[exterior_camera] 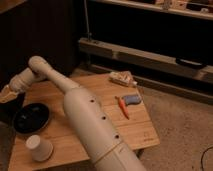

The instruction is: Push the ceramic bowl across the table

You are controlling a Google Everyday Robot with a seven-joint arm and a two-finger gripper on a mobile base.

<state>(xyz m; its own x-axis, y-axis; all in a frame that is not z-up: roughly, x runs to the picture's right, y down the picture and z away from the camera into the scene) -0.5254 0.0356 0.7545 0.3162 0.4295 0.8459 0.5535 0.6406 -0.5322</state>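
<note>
The ceramic bowl (31, 118), shallow, round and glossy black, sits at the left end of the light wooden table (137, 127). My gripper (7, 93) hangs at the picture's left edge, just above and to the left of the bowl's far rim. It is shut, with nothing seen in it. The white arm (85, 117) runs from the lower middle of the view up across the table to the gripper and hides part of the tabletop.
A small white paper cup (39, 148) stands upside down in front of the bowl, near the table's front left corner. On the right half lie a snack packet (121, 78), an orange stick-shaped item (123, 107) and a blue-grey object (132, 100). Dark shelving stands behind.
</note>
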